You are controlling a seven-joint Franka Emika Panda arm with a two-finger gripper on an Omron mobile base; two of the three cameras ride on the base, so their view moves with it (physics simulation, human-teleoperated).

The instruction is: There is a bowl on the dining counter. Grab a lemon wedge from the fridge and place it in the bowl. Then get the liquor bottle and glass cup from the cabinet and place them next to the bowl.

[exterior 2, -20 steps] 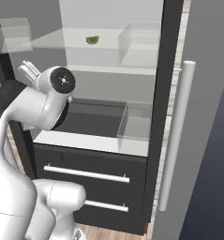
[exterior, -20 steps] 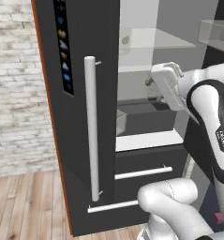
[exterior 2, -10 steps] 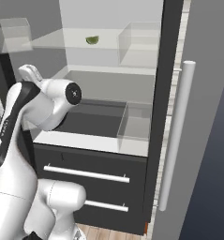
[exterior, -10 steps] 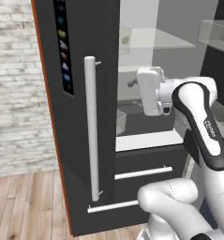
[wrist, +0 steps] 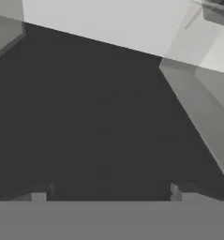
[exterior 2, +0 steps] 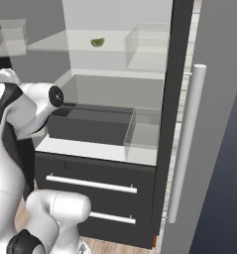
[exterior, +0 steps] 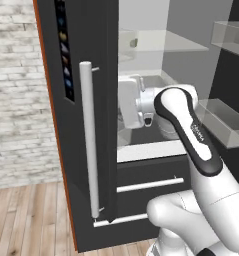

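The fridge [exterior 2: 105,163] stands open, its dark door [exterior: 86,60] swung out on the left. A small green lemon wedge [exterior 2: 97,42] lies on the upper glass shelf [exterior 2: 80,44]. My white hand [exterior: 130,102] is at the left door's inner side, well below that shelf, its fingers hidden behind the door edge. In the hand view my gripper [wrist: 108,193] is open with nothing between the tips. It faces the dark inner side of the left door. The bowl, dining counter, liquor bottle, glass cup and cabinet are out of view.
Clear plastic bins sit on the upper shelf [exterior 2: 147,47] and at the compartment's right [exterior 2: 142,134]. Two dark drawers with pale bar handles [exterior 2: 90,184] lie below. The right door's long handle [exterior 2: 187,144] stands close by. A brick wall [exterior: 16,100] and wood floor [exterior: 26,220] lie to the left.
The arm has swung the hand leftward against the inside of the left door, pushing it further open. The jaws stay wide apart and the lemon wedge has not moved.
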